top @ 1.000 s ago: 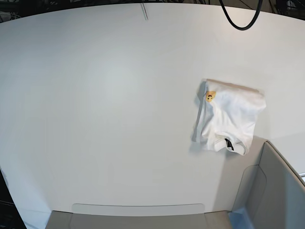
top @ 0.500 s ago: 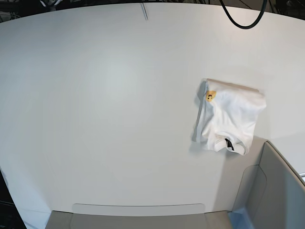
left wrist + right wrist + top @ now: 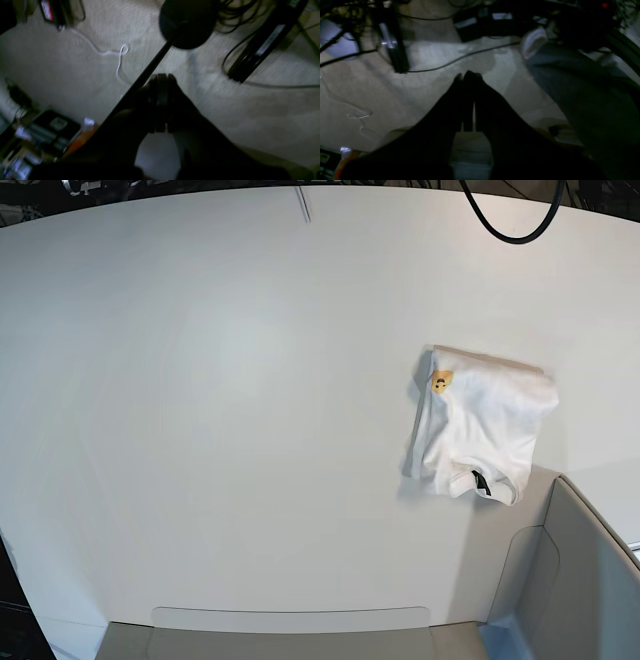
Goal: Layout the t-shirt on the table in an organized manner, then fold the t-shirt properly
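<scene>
A: Left gripper [image 3: 161, 77]?
B: Clenched, jaws pressed together, nothing between. Pointed at beige carpet [image 3: 250, 105], off the table. White cord [image 3: 120, 53] and black cables [image 3: 240, 65] strewn there.

A: Right gripper [image 3: 467, 75]?
B: Clenched too, tips touching, empty. Also over carpet. Black cable [image 3: 460, 58] ahead, dark clutter beyond, too dim to name.

A: Shirt [image 3: 480, 430]?
B: Lay on the table [image 3: 220, 380], right of center in base view, toward the near edge. Folded into a rough rectangle, a bit rumpled. Small orange mark [image 3: 441, 381] on its upper-left corner, collar with black tag [image 3: 481, 481] at lower edge. Just beside the grey panel [image 3: 580, 570] at lower right, whether touching, cannot tell.

A: Arms in base view?
B: Neither seen. Only a black cable loop [image 3: 505, 220] hanging at top right.
</scene>
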### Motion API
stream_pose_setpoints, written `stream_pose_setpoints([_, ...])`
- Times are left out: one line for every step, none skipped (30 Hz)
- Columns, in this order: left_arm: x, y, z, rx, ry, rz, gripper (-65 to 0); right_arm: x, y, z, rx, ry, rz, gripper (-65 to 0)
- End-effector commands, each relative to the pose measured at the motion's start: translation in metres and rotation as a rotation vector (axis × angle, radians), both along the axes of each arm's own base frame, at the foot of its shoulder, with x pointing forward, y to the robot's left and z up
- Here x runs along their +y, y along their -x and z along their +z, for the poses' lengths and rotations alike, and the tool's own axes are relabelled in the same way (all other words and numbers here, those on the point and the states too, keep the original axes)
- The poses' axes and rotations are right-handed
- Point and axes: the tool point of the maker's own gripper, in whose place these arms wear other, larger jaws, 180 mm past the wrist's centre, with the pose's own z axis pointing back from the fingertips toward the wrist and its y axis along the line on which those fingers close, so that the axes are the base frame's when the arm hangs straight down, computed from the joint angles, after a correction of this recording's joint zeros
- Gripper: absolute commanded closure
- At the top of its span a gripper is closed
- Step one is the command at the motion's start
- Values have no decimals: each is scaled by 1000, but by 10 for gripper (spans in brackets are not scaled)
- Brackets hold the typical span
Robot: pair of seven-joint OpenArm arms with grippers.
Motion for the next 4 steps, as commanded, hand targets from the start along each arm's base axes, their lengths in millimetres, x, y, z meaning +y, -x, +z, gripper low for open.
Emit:
stream_pose_setpoints([8, 9, 4, 17, -25, -3, 0, -10, 4, 3, 8, 15, 3, 0])
stream_pose_setpoints([8, 8, 4, 16, -25, -3, 0, -8, 4, 3, 8, 13, 3, 0])
stream_pose_setpoints([8, 8, 4, 16, -25, -3, 0, -8, 4, 3, 8, 13, 3, 0])
stream_pose_setpoints([7, 7, 4, 14, -23, -3, 0, -7, 4, 2, 7, 12, 1, 0])
